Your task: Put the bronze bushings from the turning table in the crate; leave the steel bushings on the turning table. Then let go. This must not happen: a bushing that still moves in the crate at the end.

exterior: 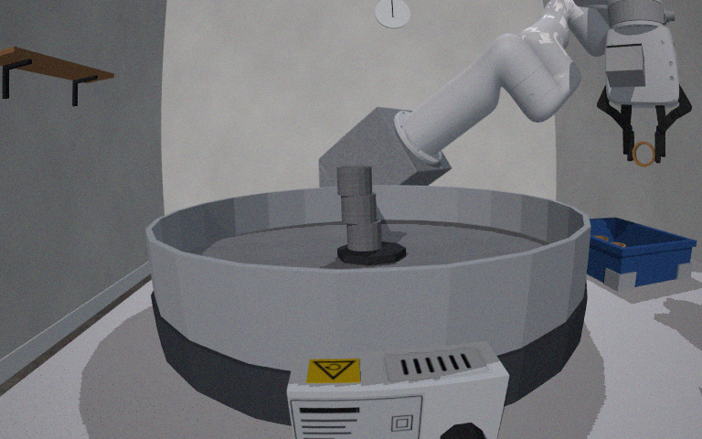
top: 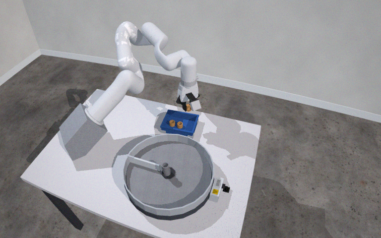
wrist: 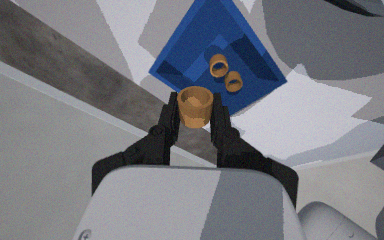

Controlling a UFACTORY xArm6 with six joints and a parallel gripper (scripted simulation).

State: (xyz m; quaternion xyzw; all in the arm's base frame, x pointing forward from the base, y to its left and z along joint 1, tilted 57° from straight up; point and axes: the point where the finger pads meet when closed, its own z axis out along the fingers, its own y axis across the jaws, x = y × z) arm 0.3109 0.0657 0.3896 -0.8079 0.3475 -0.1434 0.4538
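Third bronze bushing is up in the air, and the drop is the bit I'd watch

So the gripper [top: 188,105] [exterior: 643,153] [wrist: 195,103] is clamped on a bronze bushing [top: 188,107] [exterior: 643,154] [wrist: 195,107], held high over the far side of the crate [top: 196,123] [exterior: 657,266] [wrist: 260,57]. Two more bronze bushings [top: 175,124] [exterior: 610,240] [wrist: 225,73] are already inside, close together. Hard to judge depth from the wrist view, but I don't think the held one is properly over the opening, so letting go here could clip the rim or miss outside. Dropping from this height might also make it bounce, roll or knock the other two. Smooth round wall between narrow fingers, so a jerky swing could twist it too. I'd centre it, lower it, then open.

Materials: the bushings look like short, thick-walled orange-brown tubes, fairly matt. The crate is a blue rectangular tub with sloped walls and a lip, probably plastic. The turning table [top: 168,210] [exterior: 362,305] is a grey drum with a faceted wall and a dark base. In its middle, the steel bushings [top: 166,169] [exterior: 356,209] make a slightly staggered grey stack, and those should stay put.
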